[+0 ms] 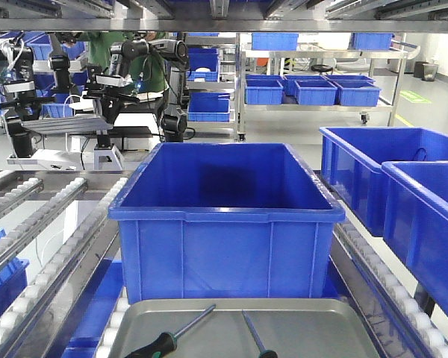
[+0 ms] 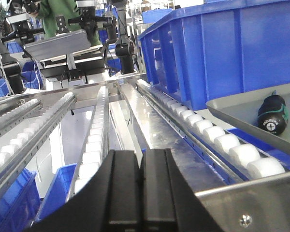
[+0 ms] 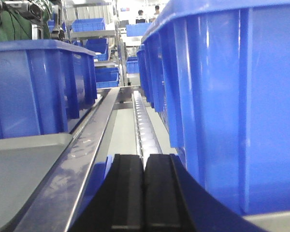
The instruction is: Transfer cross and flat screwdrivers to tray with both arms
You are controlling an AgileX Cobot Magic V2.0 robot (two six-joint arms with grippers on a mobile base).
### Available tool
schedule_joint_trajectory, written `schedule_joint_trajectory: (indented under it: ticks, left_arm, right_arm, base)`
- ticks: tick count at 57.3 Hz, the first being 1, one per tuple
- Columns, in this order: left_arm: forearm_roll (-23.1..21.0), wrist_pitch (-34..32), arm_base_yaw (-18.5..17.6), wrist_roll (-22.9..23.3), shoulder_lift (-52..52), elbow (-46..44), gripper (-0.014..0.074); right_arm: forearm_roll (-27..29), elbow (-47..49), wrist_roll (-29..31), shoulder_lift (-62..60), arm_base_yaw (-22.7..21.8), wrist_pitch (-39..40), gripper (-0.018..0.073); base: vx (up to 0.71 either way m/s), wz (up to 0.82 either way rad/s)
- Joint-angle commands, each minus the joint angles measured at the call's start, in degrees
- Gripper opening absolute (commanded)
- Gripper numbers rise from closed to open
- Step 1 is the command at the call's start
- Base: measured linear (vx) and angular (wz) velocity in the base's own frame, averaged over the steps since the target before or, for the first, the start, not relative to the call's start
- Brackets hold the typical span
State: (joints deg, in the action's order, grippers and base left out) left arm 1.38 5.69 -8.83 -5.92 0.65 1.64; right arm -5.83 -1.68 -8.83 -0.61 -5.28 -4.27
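- Looking forward from the front camera, a grey metal tray (image 1: 284, 328) fills the bottom of the picture, just in front of a deep blue crate (image 1: 224, 216). Two screwdrivers lie inside the tray: the left screwdriver (image 1: 168, 335) has its black and green handle at the lower edge and its shaft angled up to the right; the right screwdriver (image 1: 255, 337) shows mostly its thin shaft, with the handle cut off by the frame. The two are apart, not touching. More blue crates (image 1: 403, 201) stand to the right. Neither gripper appears in this view.
- From the left wrist camera, the left gripper (image 2: 140, 193) sits at the bottom centre with its black fingers pressed together and nothing between them. It hangs over a roller track (image 2: 96, 140). To the right, the tray's corner holds a screwdriver handle, seen end-on.
- From the right wrist camera, the right gripper (image 3: 144, 193) also has its fingers closed flat against each other, empty. The tray's grey floor lies to its lower left, a blue crate wall to its right.
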Motion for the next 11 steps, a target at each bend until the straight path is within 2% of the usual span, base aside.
schedule_joint_trajectory:
  ticks: [1, 11]
  left_arm:
    - [-0.1, -4.9, 0.1, 0.3, 0.9, 1.7, -0.0001]
    - [-0.1, -4.9, 0.1, 0.3, 0.9, 1.7, -0.0001]
  right_arm:
    - [-0.7, -1.0, 0.1, -0.8, -0.3, 5.4, -0.0009]
    - [-0.7, -1.0, 0.1, -0.8, -0.3, 5.3, -0.0009]
  base:
    - [0.00, 0.00]
    - [0.00, 0.00]
